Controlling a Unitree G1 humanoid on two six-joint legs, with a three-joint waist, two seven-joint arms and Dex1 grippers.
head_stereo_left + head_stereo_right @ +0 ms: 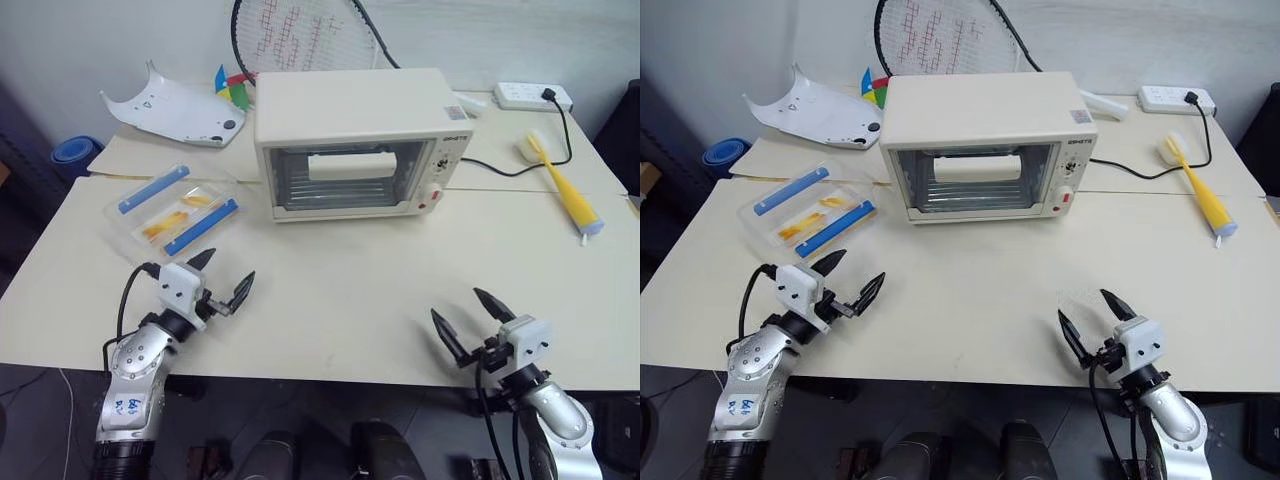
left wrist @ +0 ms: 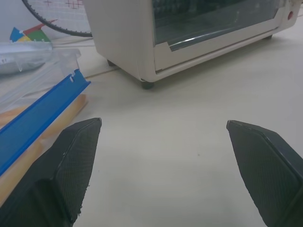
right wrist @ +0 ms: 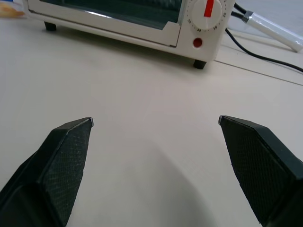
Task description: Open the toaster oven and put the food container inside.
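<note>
Left eye view: a cream bench (image 1: 330, 300) carries everything, with both arms reaching in over its near edge.
Toaster oven: the toaster oven (image 1: 355, 140) stands upright toward the back of the bench, near the middle, with its glass door (image 1: 345, 175) shut and facing the robot.
Oven controls: knobs and a red button (image 1: 422, 203) sit on the right-hand side of the oven front; the right wrist view shows a dial with a red pointer (image 3: 207, 8) above that button.
Food container: the food container (image 1: 175, 212) lies flat on the bench, to the left of the oven and a little nearer the robot, apart from the oven; two blue clip strips run along its long edges and yellow-orange strips show through the lid.
Left gripper: the left gripper (image 1: 222, 277) hovers over the bench just short of the container's near corner, fingers spread wide and nothing between them; in the left wrist view the blue strip (image 2: 40, 116) lies beside one finger.
Right gripper: the right gripper (image 1: 468, 315) hangs low over the near right part of the bench, well apart from the oven, fingers wide and empty.
Behind the oven: a racket (image 1: 300, 35) leans against the wall.
Back left: a white curved plastic shell (image 1: 175, 110) lies on the bench, with coloured paper (image 1: 232, 88) beside it.
Back right: a white power strip (image 1: 532, 96) with a black cable, and a yellow brush (image 1: 565, 190) lying near the right edge.
</note>
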